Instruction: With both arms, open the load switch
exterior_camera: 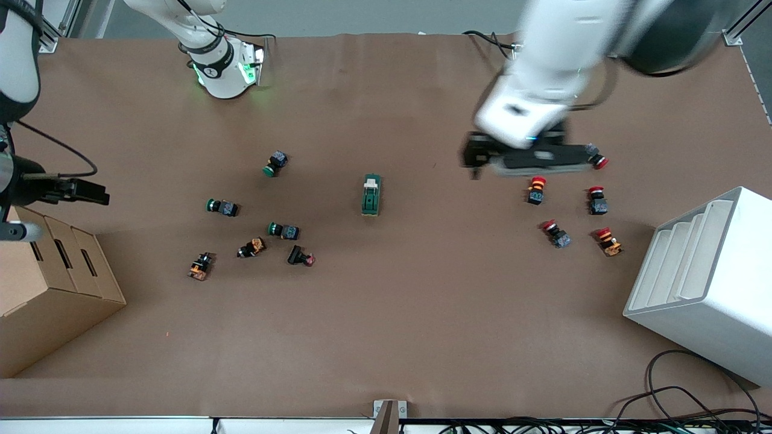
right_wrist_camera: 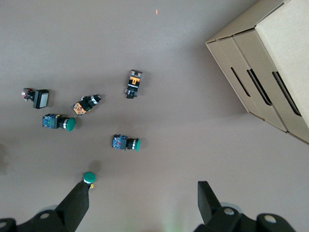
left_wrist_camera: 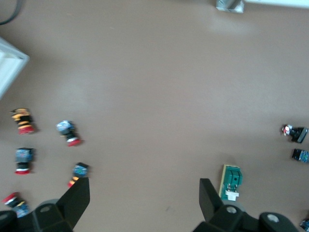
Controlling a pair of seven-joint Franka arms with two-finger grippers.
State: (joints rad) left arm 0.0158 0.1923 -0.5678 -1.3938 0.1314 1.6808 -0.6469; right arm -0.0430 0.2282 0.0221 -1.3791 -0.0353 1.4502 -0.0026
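Observation:
The load switch (exterior_camera: 371, 194), a dark green oblong block with a white lever tab, lies near the middle of the brown table. In the left wrist view the load switch (left_wrist_camera: 231, 181) lies just outside one of the black fingers (left_wrist_camera: 208, 197). My left gripper (exterior_camera: 528, 159) hangs over the table beside the red push buttons, toward the left arm's end from the switch. The left gripper (left_wrist_camera: 143, 198) is open with only bare table between its fingers. My right gripper (exterior_camera: 84, 191) hovers over the table's right-arm end by the cardboard box. The right gripper (right_wrist_camera: 142, 205) is open and holds nothing.
Several red push buttons (exterior_camera: 537, 188) lie under and near the left gripper. Several green and orange push buttons (exterior_camera: 283, 230) lie toward the right arm's end. A cardboard box (exterior_camera: 54, 289) and a white slotted rack (exterior_camera: 705, 283) stand at the table's two ends.

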